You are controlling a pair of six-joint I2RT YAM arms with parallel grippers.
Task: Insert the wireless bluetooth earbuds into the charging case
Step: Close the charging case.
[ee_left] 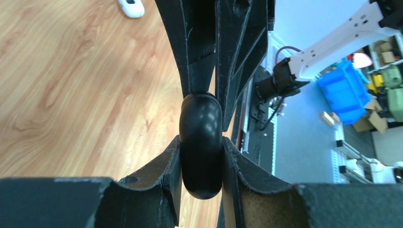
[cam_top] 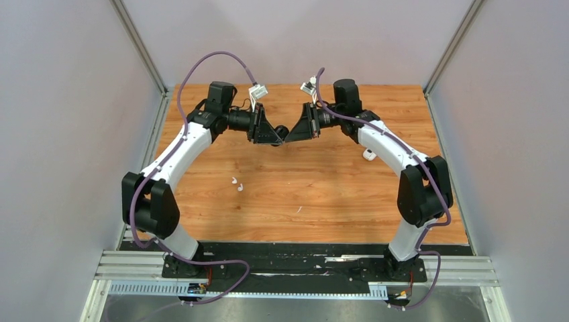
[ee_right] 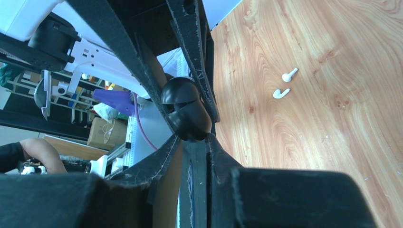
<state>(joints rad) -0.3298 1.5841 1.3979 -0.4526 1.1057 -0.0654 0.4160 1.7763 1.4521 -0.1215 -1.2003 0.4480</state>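
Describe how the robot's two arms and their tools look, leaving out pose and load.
The white-and-black left arm and right arm pair curved white shells with chunky black joints. A purple cable loops along each to a white plug. The black left tool and right tool are wedge-shaped, with two flat tapering fingers.

Left gripper (ee_left: 202,142) clamps black charging case (ee_left: 201,121) on both sides, case upright between the jaws. Right gripper (ee_left: 209,90) touches the case's free end from the side. Small white case (ee_left: 130,7) lies well apart on wooden table (ee_left: 71,95). Blue bin (ee_left: 343,90) in background.
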